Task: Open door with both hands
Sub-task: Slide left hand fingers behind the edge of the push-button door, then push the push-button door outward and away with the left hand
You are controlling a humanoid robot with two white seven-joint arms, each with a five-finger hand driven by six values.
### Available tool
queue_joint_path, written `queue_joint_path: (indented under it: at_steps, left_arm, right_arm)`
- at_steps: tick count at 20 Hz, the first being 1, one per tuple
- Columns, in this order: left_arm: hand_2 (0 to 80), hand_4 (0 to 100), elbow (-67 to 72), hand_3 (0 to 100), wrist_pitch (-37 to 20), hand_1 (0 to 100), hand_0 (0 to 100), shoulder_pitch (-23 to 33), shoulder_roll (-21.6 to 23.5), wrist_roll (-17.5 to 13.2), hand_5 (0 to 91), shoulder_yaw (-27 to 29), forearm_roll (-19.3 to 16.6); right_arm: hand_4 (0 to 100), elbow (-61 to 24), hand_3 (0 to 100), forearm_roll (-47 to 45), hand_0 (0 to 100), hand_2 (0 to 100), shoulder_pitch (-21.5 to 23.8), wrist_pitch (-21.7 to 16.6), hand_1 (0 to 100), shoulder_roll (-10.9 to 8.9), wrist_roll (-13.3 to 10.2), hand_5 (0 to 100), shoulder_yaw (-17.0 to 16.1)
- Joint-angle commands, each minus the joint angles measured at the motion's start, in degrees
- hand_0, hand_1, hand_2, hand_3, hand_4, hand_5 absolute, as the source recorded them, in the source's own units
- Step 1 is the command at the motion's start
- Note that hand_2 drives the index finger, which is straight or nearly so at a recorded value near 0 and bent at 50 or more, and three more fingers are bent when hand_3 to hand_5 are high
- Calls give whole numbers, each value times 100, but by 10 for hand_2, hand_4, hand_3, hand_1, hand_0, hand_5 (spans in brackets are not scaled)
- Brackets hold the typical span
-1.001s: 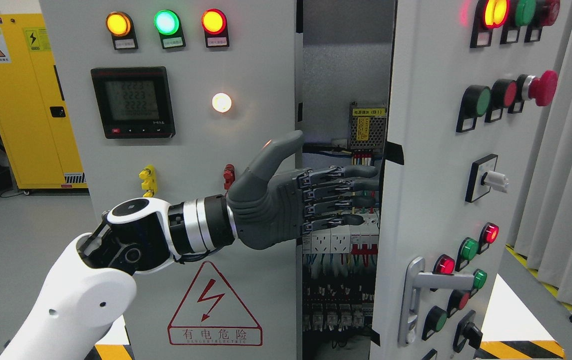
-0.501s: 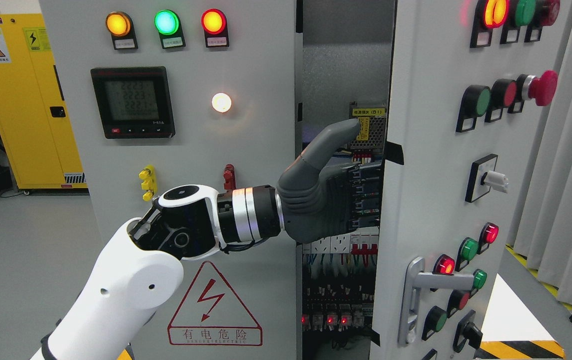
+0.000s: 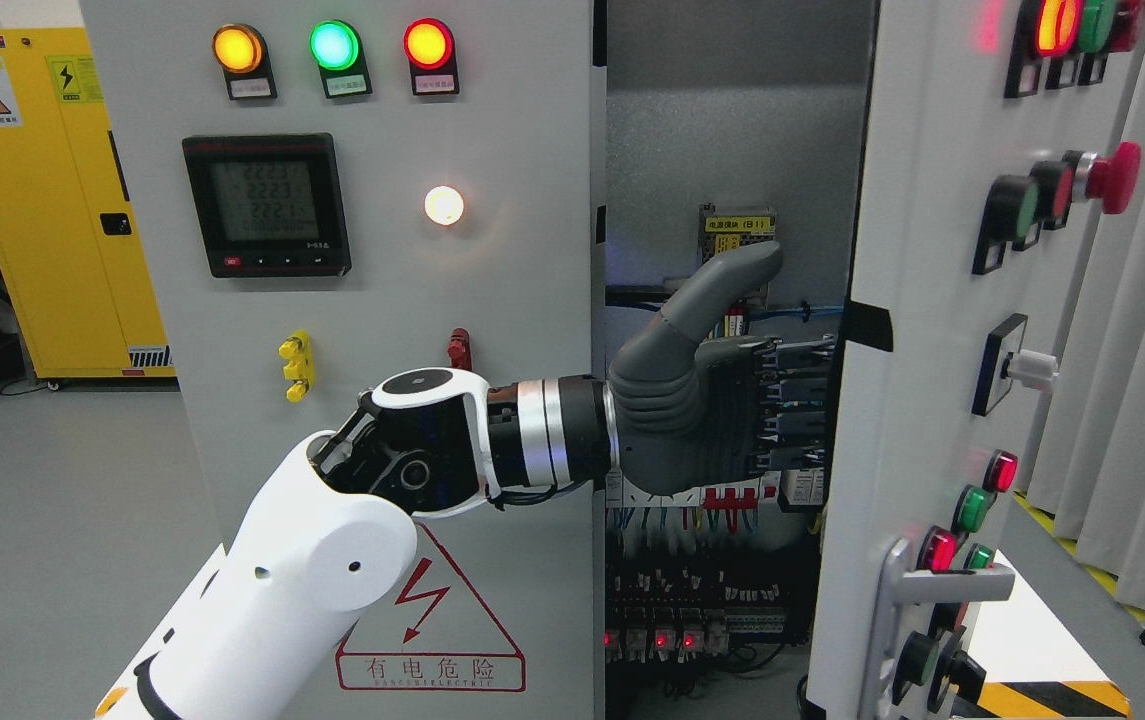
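Left hand (image 3: pixel 707 400) reaching from the lower left into the gap of the electrical cabinet, palm side against the inner edge of the right door (image 3: pixel 917 330). Thumb raised and apart; fingers (image 3: pixel 792 395) stretched toward the door edge, tips hidden behind it, so cannot tell whether clamped on it. Right door swung partly open at the right, handle (image 3: pixel 932 590) near its lower edge. Left door (image 3: pixel 382 300) closed, with four lit lamps and a meter (image 3: pixel 265 205). Wiring and breakers (image 3: pixel 702 560) exposed between the doors.

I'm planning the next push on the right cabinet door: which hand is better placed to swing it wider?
Left. The left hand already has its fingers at the right door inner edge; no right hand shows.
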Motion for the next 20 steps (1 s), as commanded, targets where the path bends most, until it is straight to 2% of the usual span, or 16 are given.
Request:
queue_joint_path:
  at_steps: [1, 5, 8, 11, 20]
  left_arm:
    - [149, 225, 246, 281, 7, 64, 0, -85, -594, 9, 0, -54, -27]
    - [141, 205, 211, 276, 16, 64, 0, -94, -945, 27, 0, -53, -255]
    - [120, 140, 184, 194, 7, 57, 0, -94, -1060, 62, 0, -53, -273]
    - [102, 92, 141, 106, 7, 57, 0, -85, -1156, 351, 0, -53, -256]
    - [92, 59, 35, 86, 7, 53, 0, -76, -1525, 554, 0, -62, -256]
  right_arm:
    - [0, 0, 0, 114, 214, 0, 8, 1, 102, 149, -2, 0, 53]
    - [0, 0, 0, 114, 214, 0, 8, -8, 101, 149, -2, 0, 53]
    - [0, 0, 0, 114, 214, 0, 8, 1, 100, 149, -2, 0, 53]
    - [0, 0, 0, 114, 214, 0, 0, -8, 100, 149, -2, 0, 53]
    - [0, 0, 0, 114, 215, 0, 8, 1, 99, 149, -2, 0, 53]
